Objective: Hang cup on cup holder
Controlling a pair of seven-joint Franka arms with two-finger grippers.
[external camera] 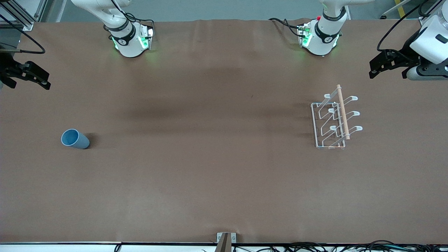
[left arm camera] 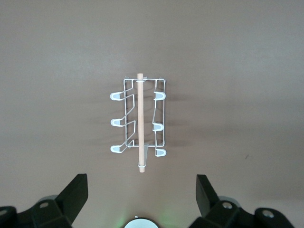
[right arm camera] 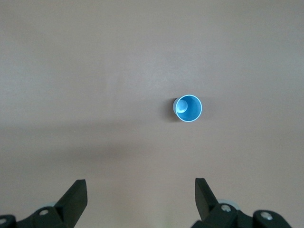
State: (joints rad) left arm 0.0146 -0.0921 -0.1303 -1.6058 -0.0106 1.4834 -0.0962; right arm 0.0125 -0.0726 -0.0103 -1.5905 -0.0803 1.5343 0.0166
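Note:
The cup [external camera: 75, 139], a small light-blue tumbler, stands mouth up on the brown table toward the right arm's end. In the right wrist view the cup [right arm camera: 189, 108] shows from above with nothing in it. The cup holder [external camera: 334, 120], a white wire rack with angled pegs and a wooden top rod, stands toward the left arm's end, and no peg of the cup holder [left arm camera: 139, 118] carries anything. My right gripper [external camera: 41, 78] hangs open, high over the table's edge, apart from the cup; its fingers [right arm camera: 76, 194] are spread wide. My left gripper [external camera: 379, 66] is open over the table near the holder, fingers [left arm camera: 76, 190] wide.
The two arm bases [external camera: 131, 38] [external camera: 320, 36] stand along the table's edge farthest from the front camera. A small metal bracket [external camera: 226, 239] and cables sit at the edge nearest the camera. Brown table surface [external camera: 210, 140] spreads between cup and holder.

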